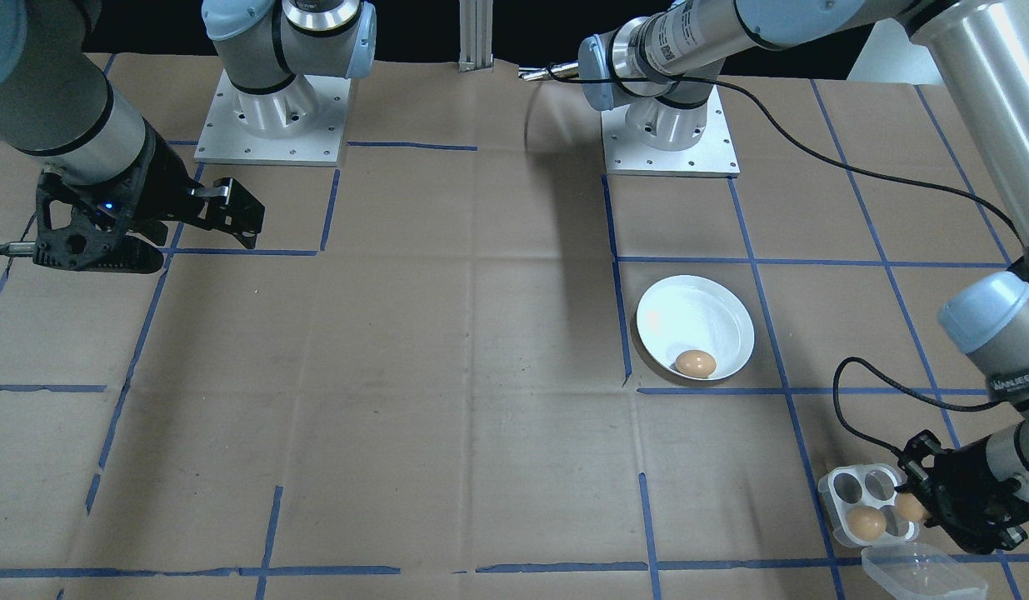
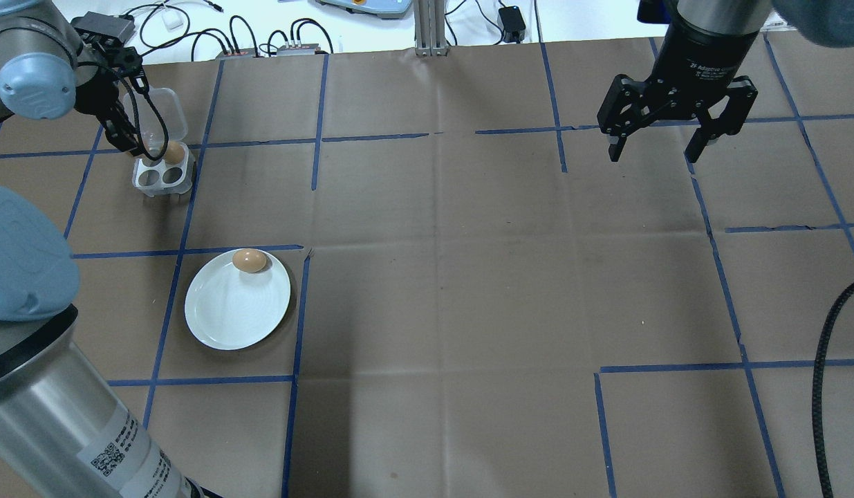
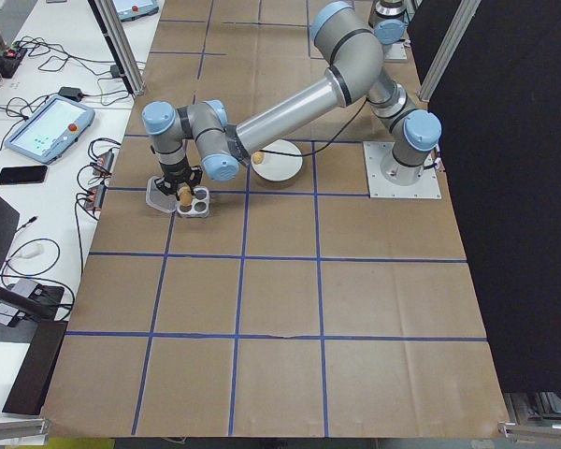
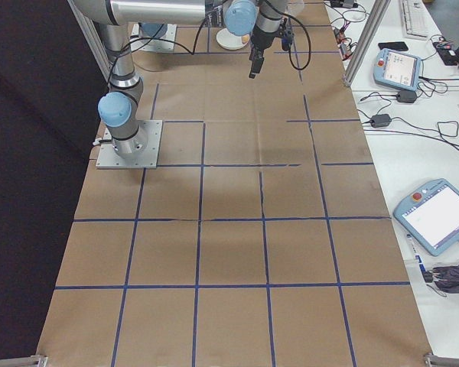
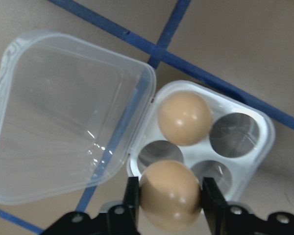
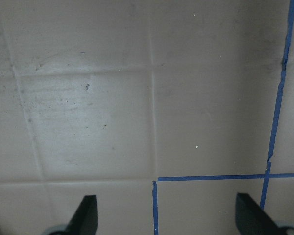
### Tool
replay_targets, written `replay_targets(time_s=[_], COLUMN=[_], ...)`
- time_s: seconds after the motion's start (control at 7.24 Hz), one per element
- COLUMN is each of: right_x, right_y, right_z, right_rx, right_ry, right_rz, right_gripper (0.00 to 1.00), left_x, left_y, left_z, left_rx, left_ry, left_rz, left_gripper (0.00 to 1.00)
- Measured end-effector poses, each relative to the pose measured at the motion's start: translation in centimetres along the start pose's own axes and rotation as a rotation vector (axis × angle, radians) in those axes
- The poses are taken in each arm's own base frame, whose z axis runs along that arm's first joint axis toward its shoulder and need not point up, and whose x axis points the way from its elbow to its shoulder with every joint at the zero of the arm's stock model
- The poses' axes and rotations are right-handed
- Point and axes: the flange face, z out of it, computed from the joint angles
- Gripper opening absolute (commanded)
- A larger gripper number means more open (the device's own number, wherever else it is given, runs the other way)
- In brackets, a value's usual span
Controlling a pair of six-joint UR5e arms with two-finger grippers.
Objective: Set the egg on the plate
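A brown egg point(image 5: 170, 195) sits clamped between the two fingers of the left gripper point(image 5: 170, 198), held just above the small white four-hole egg tray point(image 5: 262, 147) near the far left corner of the paper-covered table point(image 2: 440, 277) (far and left as the robot sees them). A second egg point(image 5: 184, 118) remains seated in one of the tray's holes, the other three holes showing bare, and the tray's clear plastic lid point(image 5: 59, 117) lies open flat on the table, touching the tray's side. Nearer the robot on the same left side, the round white plate point(image 2: 226, 318) rests inside a square of blue tape lines point(image 2: 299, 325), already carrying a third egg point(image 2: 249, 260) against its far rim. The right gripper point(image 2: 658, 149) hangs over the table's far right area, well apart from the plate and tray, its fingers spread wide with nothing between them; its wrist camera shows only brown paper and tape below.
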Motion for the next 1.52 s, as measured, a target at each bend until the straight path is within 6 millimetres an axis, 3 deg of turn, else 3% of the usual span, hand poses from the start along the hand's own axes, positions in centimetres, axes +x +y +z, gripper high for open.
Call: replay_targets(time_s=[0.41,0.69,0.83,0.97,1.1,1.24,1.38,1.52], right_x=[0.0,0.0,0.0,0.0,0.0,0.0,0.0,0.0], right_y=[0.0,0.0,0.0,0.0,0.0,0.0,0.0,0.0], right_z=[0.0,0.0,0.0,0.0,0.0,0.0,0.0,0.0], right_rx=[0.0,0.0,0.0,0.001,0.001,0.001,0.001,0.001], right_ry=[0.001,0.001,0.0,0.0,0.0,0.0,0.0,0.0], right_rz=[0.0,0.0,0.0,0.0,0.0,0.0,0.0,0.0], right_gripper=[1.0,1.0,1.0,1.0,1.0,1.0,1.0,1.0], left_x=[7.1,13.7,17.4,21.4,25.3,27.9,29.5,30.1], left_y=[0.8,-0.4,-1.9,-3.7,-4.7,-5.1,-5.1,-5.0], left_z=[-4.7,-5.7,-5.8,-5.5,-4.0,-2.1,-0.2,1.5], left_rx=[-0.026,-0.037,-0.048,-0.061,-0.082,-0.1,-0.103,-0.093], left_ry=[0.001,0.045,0.068,0.094,0.134,0.162,0.168,0.16], left_rz=[-0.157,-0.444,-0.586,-0.717,-0.849,-0.95,-1.014,-1.045], left_gripper=[0.32,0.32,0.31,0.31,0.31,0.31,0.31,0.38])
